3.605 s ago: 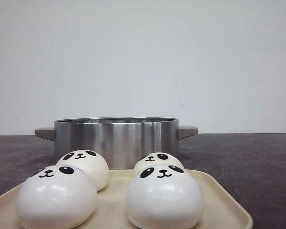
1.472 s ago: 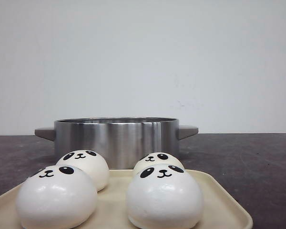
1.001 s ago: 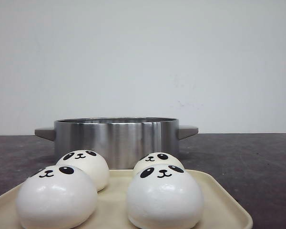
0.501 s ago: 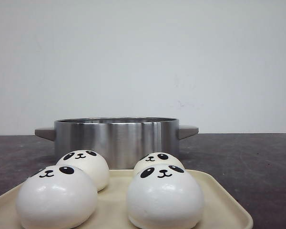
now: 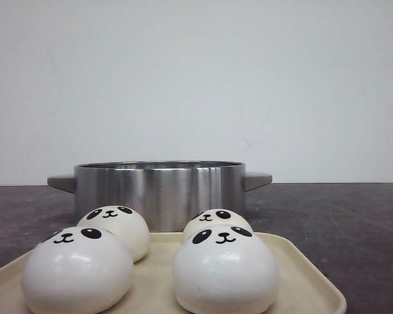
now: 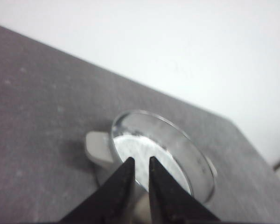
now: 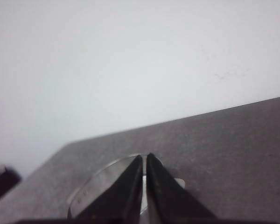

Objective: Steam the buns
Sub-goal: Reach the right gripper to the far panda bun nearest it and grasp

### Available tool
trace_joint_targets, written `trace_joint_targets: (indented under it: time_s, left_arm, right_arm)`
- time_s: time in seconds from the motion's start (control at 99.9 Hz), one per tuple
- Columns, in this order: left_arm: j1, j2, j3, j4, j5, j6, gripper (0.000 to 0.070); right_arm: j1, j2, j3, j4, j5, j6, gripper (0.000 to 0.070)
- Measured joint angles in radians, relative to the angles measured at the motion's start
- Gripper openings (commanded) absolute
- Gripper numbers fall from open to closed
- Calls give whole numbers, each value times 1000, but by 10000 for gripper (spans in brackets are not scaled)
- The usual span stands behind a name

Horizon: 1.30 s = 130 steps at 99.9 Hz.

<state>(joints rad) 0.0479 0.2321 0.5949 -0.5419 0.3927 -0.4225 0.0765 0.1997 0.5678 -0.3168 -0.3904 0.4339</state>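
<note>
On the tray [image 5: 301, 275] sit four buns [image 5: 226, 268], outside both wrist views; left claw [image 6: 141, 161] and right claw [image 7: 144, 157] nearly closed, empty.

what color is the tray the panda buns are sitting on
Pale cream or beige. The tray under the buns shows best in the front view.

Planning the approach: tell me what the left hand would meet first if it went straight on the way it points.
Probably the open top of the round stainless-steel pot: the left hand, nearly closed and holding nothing, points at its pale interior. Depth is unclear, so it might meet the near rim first.
</note>
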Motion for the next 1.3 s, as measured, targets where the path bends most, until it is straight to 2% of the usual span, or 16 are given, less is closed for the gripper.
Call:
trace_joint_targets:
  time_s: [0.11, 0.22, 0.26, 0.31, 0.371, 0.421, 0.471, 0.511, 0.601, 0.651, 0.781, 0.911, 1.021, 1.112, 1.172, 1.302]
  left_arm:
    - [-17, 134, 214, -140, 0, 114, 11]
    - [-60, 232, 377, -148, -1, 225, 12]
    - [-66, 257, 419, -152, 0, 253, 48]
    - [-67, 287, 458, -160, 5, 275, 166]
    - [-74, 321, 483, -166, 33, 285, 393]
    - [-84, 341, 486, -168, 65, 285, 560]
    - [-92, 353, 486, -183, 89, 285, 650]
    - [-97, 362, 485, -196, 104, 285, 651]
    - [-117, 365, 485, -225, 108, 285, 648]
    - [-128, 362, 485, -227, 108, 285, 647]
    - [-159, 355, 485, -225, 110, 285, 647]
    - [-178, 359, 485, -226, 109, 285, 647]
    - [-192, 363, 485, -228, 106, 285, 647]
    - [-201, 364, 485, -230, 103, 285, 648]
    - [-210, 363, 485, -235, 103, 285, 647]
    - [-233, 363, 485, -240, 103, 285, 647]
  right_arm:
    - [0, 128, 205, -166, 1, -109, 4]
    - [0, 226, 371, -272, 26, -223, 4]
    - [0, 253, 412, -280, 27, -253, 3]
    - [0, 280, 449, -281, 28, -280, 4]
    - [0, 306, 474, -281, 22, -298, 28]
    - [2, 323, 486, -281, 5, -307, 164]
    - [6, 339, 489, -279, -18, -309, 304]
    - [13, 351, 489, -280, -36, -306, 353]
    - [47, 385, 488, -280, -53, -285, 383]
    - [75, 406, 488, -280, -51, -276, 427]
    - [181, 466, 489, -274, 1, -269, 566]
    - [346, 548, 488, -278, 112, -258, 581]
    - [531, 646, 489, -325, 270, -233, 598]
    - [668, 754, 489, -398, 387, -165, 598]
    - [715, 841, 489, -447, 396, -107, 598]
    - [731, 1019, 489, -483, 341, -9, 597]
